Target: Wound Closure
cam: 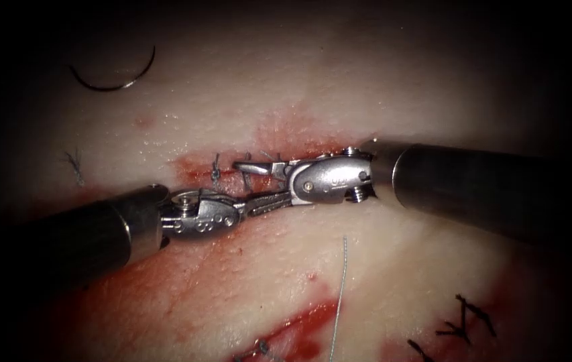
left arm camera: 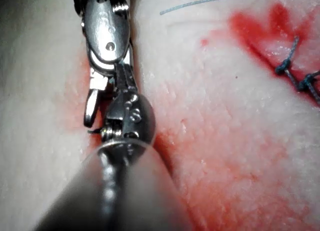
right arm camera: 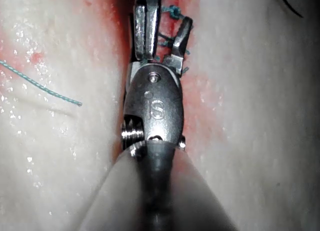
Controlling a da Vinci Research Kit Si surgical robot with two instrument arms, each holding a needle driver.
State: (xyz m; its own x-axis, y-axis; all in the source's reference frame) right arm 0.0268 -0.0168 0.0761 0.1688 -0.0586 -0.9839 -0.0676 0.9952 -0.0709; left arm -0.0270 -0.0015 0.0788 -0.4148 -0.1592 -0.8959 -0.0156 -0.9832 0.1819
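Observation:
The curved needle (cam: 112, 79) lies free on the tissue (cam: 393, 268), far up and left of the cut (cam: 195, 169), held by neither tool. My right tool (cam: 245, 173) reaches in from the right with its jaws open over the cut, straddling dark stitch thread (right arm camera: 172, 41). In the right wrist view the right tool (right arm camera: 167, 23) has its jaws spread around that thread. My left tool (cam: 279, 199) comes from the lower left with its jaws together, and their tips are tucked between the right tool's open jaws. I see nothing held in the left tool (left arm camera: 124, 73).
A tied stitch (cam: 215, 171) sits at the cut's left end. A loose pale thread (cam: 340, 295) lies below the tools. Cut thread ends (cam: 74, 167) lie at the left. Dark stitches (cam: 463, 320) and red fluid (cam: 299, 332) mark the lower tissue.

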